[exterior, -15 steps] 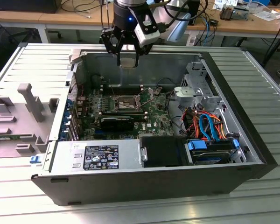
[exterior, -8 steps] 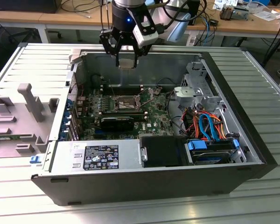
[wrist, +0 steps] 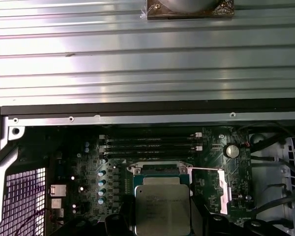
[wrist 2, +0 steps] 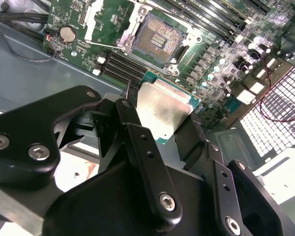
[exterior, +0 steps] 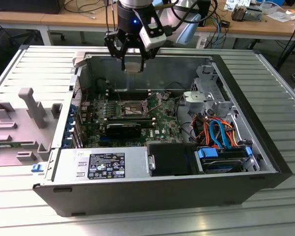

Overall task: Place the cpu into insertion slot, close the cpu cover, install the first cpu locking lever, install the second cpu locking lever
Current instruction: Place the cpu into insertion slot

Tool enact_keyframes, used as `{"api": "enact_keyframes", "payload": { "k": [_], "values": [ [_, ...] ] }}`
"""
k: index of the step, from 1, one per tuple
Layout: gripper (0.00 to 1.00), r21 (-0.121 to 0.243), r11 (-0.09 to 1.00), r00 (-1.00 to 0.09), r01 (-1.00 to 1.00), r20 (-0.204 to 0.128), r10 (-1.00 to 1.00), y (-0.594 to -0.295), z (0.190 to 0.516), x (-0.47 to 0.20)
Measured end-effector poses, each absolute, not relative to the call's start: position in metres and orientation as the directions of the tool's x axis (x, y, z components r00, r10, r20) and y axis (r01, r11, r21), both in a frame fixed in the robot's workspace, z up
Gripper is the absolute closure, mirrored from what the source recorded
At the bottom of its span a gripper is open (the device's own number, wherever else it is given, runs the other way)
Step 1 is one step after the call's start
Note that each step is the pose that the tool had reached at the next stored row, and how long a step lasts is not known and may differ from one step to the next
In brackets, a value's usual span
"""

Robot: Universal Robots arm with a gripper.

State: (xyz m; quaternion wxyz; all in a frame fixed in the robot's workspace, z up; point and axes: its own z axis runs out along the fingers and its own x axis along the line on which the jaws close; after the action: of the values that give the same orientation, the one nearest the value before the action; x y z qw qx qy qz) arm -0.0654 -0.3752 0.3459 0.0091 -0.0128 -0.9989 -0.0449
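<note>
My gripper [exterior: 133,65] hangs above the back of the open computer case, shut on the cpu [exterior: 133,67], a small flat silver-grey square with a green edge. In the second wrist view the cpu [wrist 2: 162,110] sits clamped between the black fingers [wrist 2: 130,123], well clear of the board. The insertion slot [exterior: 132,108], a dark square socket with a silver rim, lies open and bare on the green motherboard below and in front of the gripper. It also shows in the second wrist view [wrist 2: 160,37] [wrist: 162,169]. A silver plate, apparently the cpu cover [wrist: 221,189], stands swung aside next to the socket.
A long black card [exterior: 123,130] and memory slots [exterior: 125,118] lie near the socket. A silver power supply [exterior: 101,164] and a drive bay with blue and orange cables [exterior: 219,132] fill the case front. A grey fixture tray [exterior: 24,123] sits at the exterior view's left.
</note>
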Motion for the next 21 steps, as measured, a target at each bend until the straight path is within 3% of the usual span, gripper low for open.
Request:
{"api": "enact_keyframes", "payload": {
  "k": [21],
  "values": [
    [0.45,0.089,0.996,-1.0,0.026,0.019,0.025,-0.3768,0.3378,-0.0684]
  ]
}}
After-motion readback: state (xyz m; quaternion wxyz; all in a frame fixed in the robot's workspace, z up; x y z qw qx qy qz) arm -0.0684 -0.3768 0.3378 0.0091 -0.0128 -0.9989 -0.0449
